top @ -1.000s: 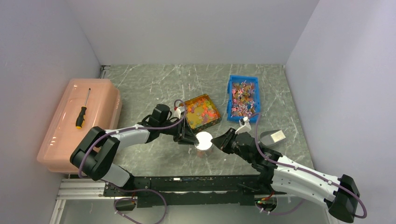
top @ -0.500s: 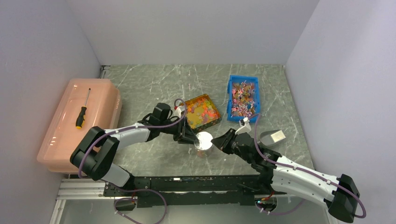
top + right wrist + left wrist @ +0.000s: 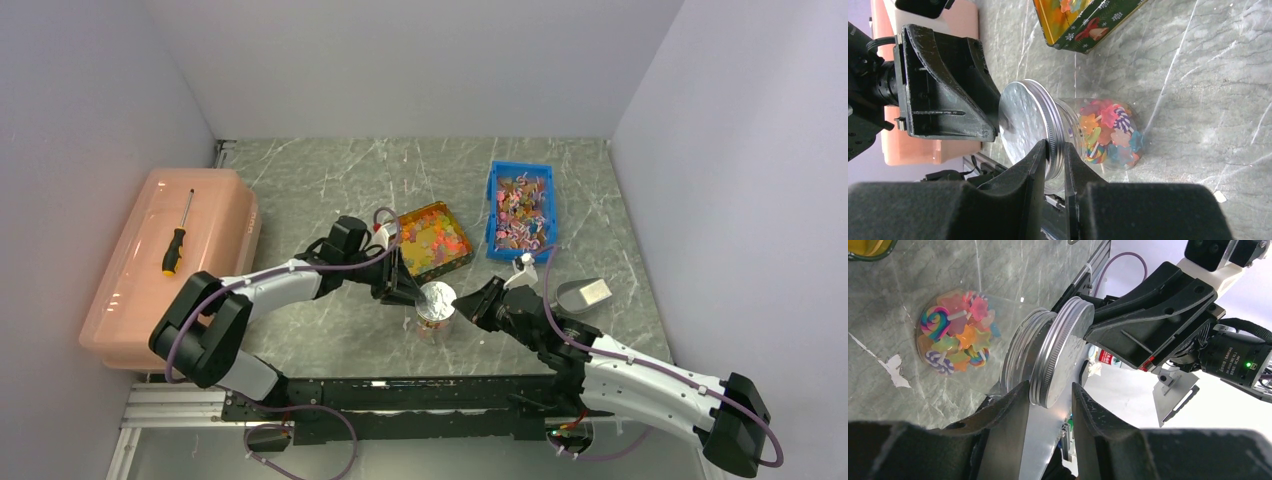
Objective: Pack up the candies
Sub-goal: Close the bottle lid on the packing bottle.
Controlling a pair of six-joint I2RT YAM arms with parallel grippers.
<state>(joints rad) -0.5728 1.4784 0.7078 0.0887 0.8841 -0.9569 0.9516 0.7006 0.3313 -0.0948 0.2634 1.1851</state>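
- Your jar (image 3: 432,322) is standing on the counter (image 3: 330,190), and the candies (image 3: 955,340) are sitting in its lower half, under the silver lid (image 3: 436,298).
- Your right fingers (image 3: 1035,167) are clamping the lid's rim from the jar's right. Only the right wrist view is showing that narrow pinch.
- Your left fingers (image 3: 1010,420) are straddling the same rim from the jar's left. The left wrist view is showing one finger touching and a gap at the other, so I cannot tell whether they are gripping.
- The tin (image 3: 447,263) just behind the jar is holding more of them, and the right wrist view is catching only its corner.
- Only the overhead view is showing the blue bin (image 3: 492,215) behind and right of the jar and the metal scoop (image 3: 583,293) to the jar's right.
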